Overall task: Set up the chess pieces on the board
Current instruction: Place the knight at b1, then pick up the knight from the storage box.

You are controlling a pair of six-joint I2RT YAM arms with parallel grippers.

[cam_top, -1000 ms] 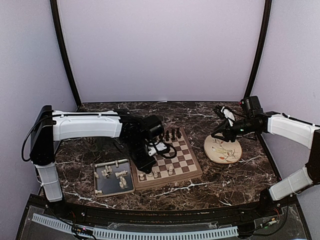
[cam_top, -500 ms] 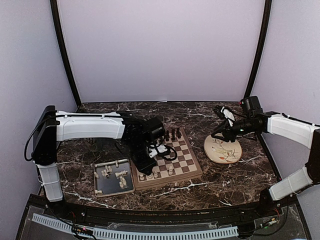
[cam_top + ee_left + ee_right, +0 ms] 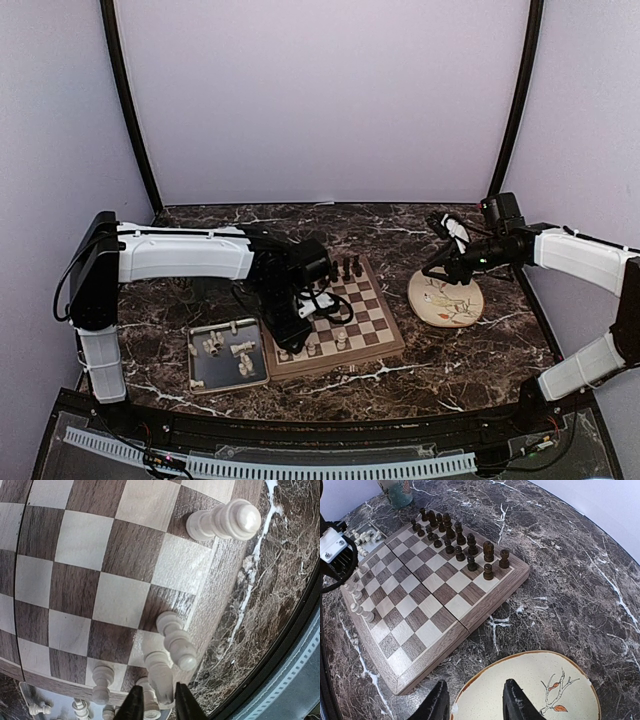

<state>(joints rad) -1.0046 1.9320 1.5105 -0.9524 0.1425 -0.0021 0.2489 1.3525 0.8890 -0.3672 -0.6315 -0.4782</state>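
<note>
On the bench [image 3: 450,370], left fingers [image 3: 135,706] are seating a white piece [image 3: 160,677] on the board [image 3: 125,555], grip unclear; right fingers [image 3: 440,702] are idling apart.

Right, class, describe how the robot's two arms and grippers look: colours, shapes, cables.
The left arm and right arm have white link shells, black joints and looping black cables. The left gripper and right gripper each end in two narrow black fingers.

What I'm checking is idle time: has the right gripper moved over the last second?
No. In the top view the right gripper sits at the same spot by the left rim of the floral plate as a second ago.
</note>
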